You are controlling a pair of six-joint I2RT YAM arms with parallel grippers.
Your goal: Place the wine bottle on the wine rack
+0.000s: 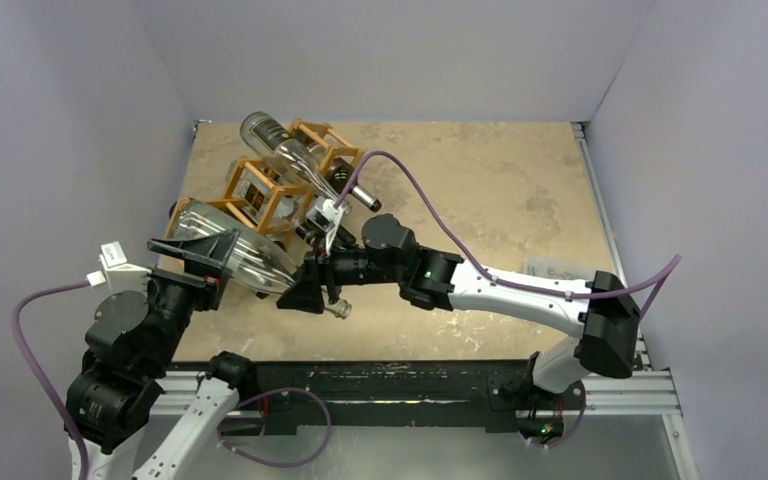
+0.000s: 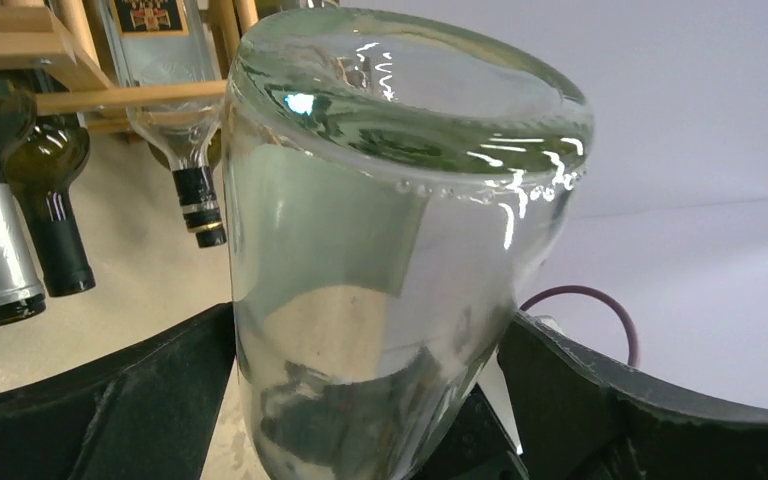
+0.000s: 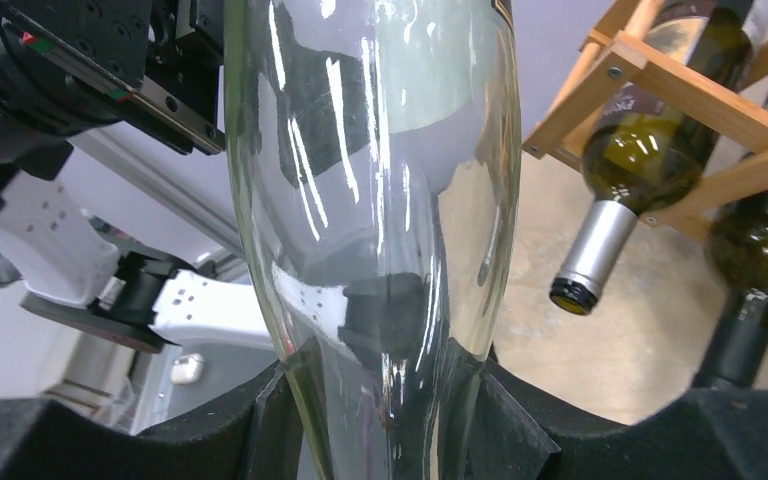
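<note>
A clear, empty wine bottle (image 1: 250,255) is held in the air just in front of the wooden wine rack (image 1: 260,185), its base toward the left. My left gripper (image 1: 208,255) is open around the bottle's wide body near the base (image 2: 390,250), a finger (image 2: 160,390) on each side. My right gripper (image 1: 307,288) is shut on the bottle's tapering shoulder (image 3: 370,180) near the neck. The rack's bars show in the left wrist view (image 2: 20,45) and the right wrist view (image 3: 680,85).
The rack holds a clear bottle (image 1: 300,160) on top and dark green bottles (image 3: 650,150) lower down, necks pointing out (image 2: 50,190). Purple cables (image 1: 430,210) trail from the wrists. A clear plastic piece (image 1: 560,270) lies at the table's right edge.
</note>
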